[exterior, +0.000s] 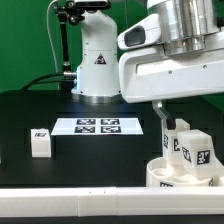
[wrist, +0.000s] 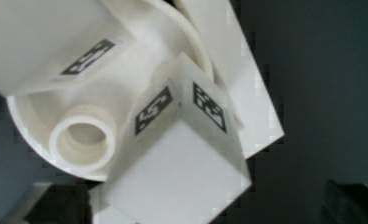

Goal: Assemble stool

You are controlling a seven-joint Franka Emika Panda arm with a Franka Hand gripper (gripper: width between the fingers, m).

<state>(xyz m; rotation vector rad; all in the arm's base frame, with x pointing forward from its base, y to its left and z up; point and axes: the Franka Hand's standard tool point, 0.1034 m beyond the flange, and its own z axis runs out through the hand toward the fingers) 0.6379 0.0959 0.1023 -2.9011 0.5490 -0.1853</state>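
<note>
A: Wide or narrow at the fingers?

B: Wide. In the exterior view, only a thin slanted bit of the gripper (exterior: 164, 116) on show under the big white arm housing (exterior: 165, 65), just above an upright leg (exterior: 181, 146). In the wrist view, 2 dark blurred shapes (wrist: 53, 197) on either side of that leg.

A: Holding anything, then?

B: No. Touching that leg or apart from it, not readable in either view.

A: And right around it?

B: Filling the wrist view: the leg's faces with black-and-white tags, a round white stub (wrist: 83, 140) just beside it, and the curved, tagged wall of the seat (exterior: 160, 173) behind.

A: Where in the scene?

B: Seat at the exterior view's right, near the front of the black table (exterior: 30, 110). 2 legs rising from it, the upright leg and a second leg (exterior: 203, 150) just beside, both tagged. Further out, the marker board (exterior: 85, 125) flat in the middle of the table. Beyond that, a loose leg (exterior: 40, 143) alone at the exterior view's left, well apart from the seat. Along the front edge, a long white bar (exterior: 70, 193). At the back, the robot base (exterior: 97, 65)
</note>
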